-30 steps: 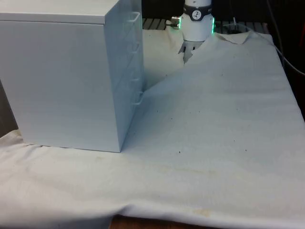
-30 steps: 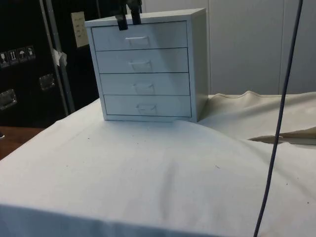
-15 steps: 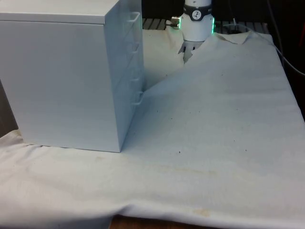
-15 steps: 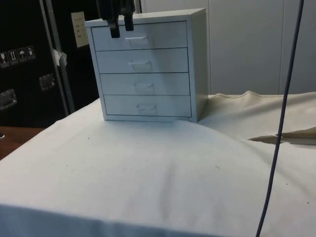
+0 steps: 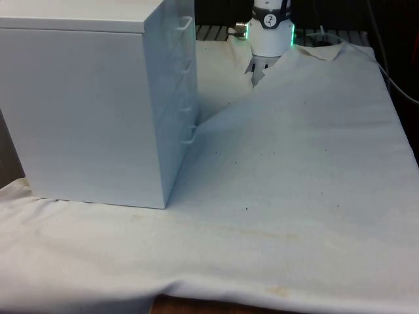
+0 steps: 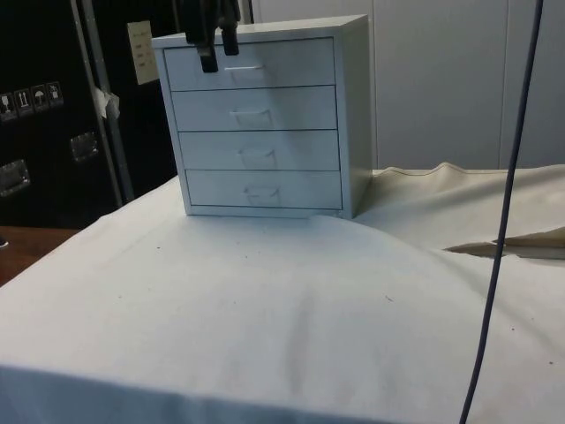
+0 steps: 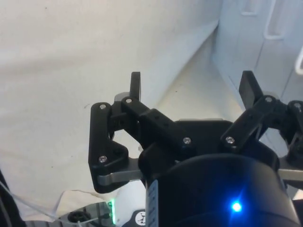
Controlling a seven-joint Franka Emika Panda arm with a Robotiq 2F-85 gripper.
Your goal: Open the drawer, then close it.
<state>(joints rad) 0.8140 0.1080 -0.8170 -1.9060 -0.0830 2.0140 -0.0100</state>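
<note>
I'm bringing the gripper (image 6: pixel 218 58) — fingers spread wide, holding nothing — in beside the top drawer's handle (image 6: pixel 244 70), judging the next move is closing onto that handle.

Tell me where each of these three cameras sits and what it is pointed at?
Front view: looks across the table at the chest of drawers from its side, handles edge-on; the arm's white base stands beyond.
Side view: sits at the table's side, facing the four drawer fronts; the gripper hangs open before the top drawer, beside its handle.
Wrist view: rides on the wrist, looking past the black fingers at the white cloth and the chest.
Shared: all three show chest and cloth; side and wrist views show the gripper.
</note>
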